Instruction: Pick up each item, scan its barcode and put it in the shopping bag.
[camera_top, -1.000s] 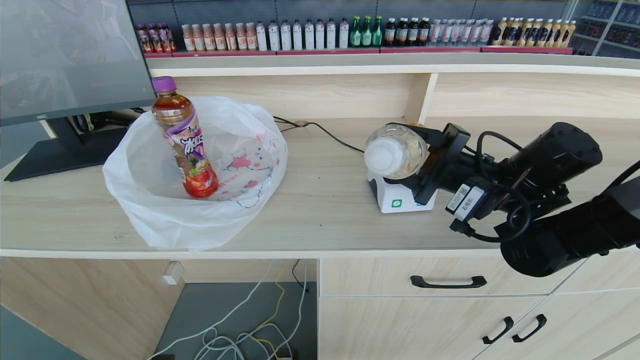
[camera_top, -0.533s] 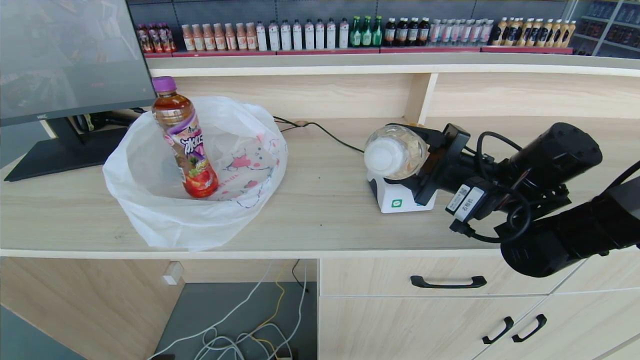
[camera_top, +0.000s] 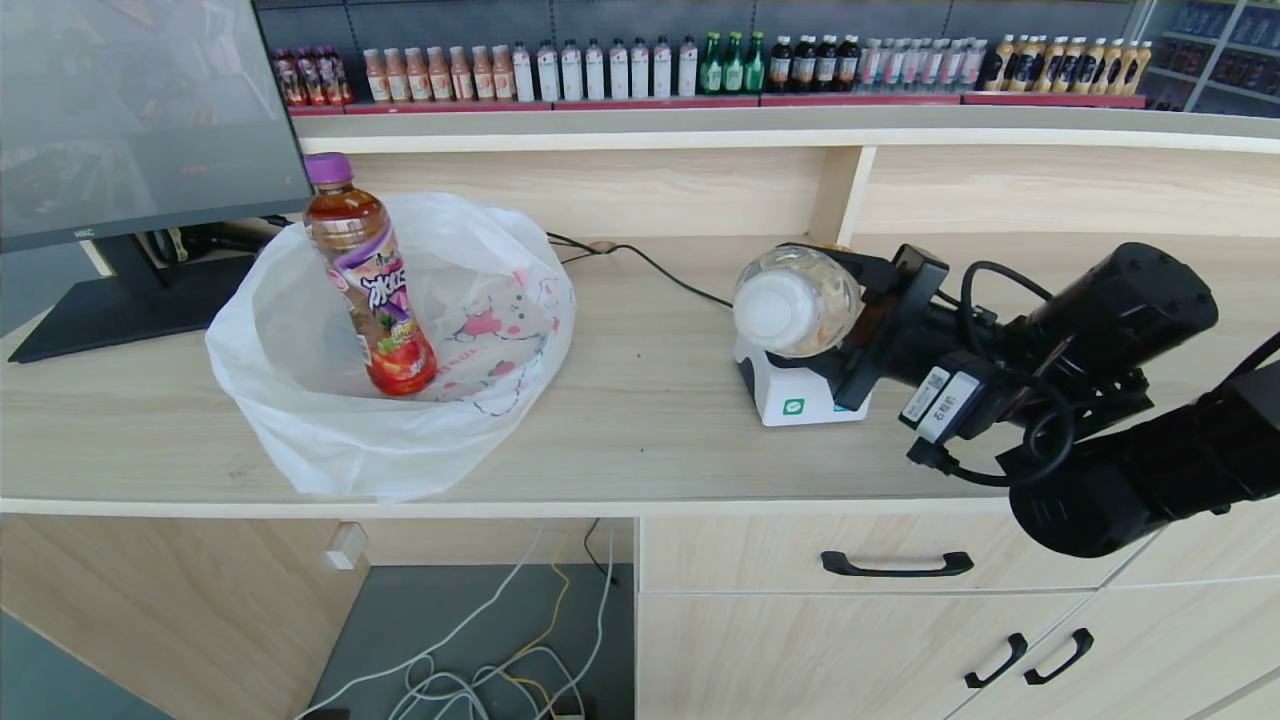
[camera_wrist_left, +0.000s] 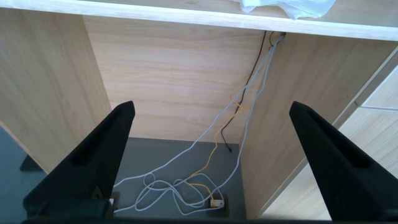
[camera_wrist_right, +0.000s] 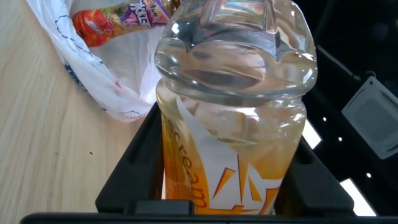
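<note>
Above the scanner (camera_top: 795, 400), the right tool (camera_top: 838, 305), clenched on the bottle (camera_top: 795, 300), is shifting slightly to the right, away from the shopping bag (camera_top: 300, 430).

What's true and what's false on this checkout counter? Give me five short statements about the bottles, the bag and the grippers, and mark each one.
1. The right gripper is shut on a clear bottle with a white cap. True.
2. That bottle is held over the white scanner. True.
3. The shopping bag is empty. False: a red-brown bottle with a purple cap stands in it.
4. The left gripper holds a bottle. False: it is open and holds nothing.
5. The bag lies on the floor. False: it sits on the counter.
</note>
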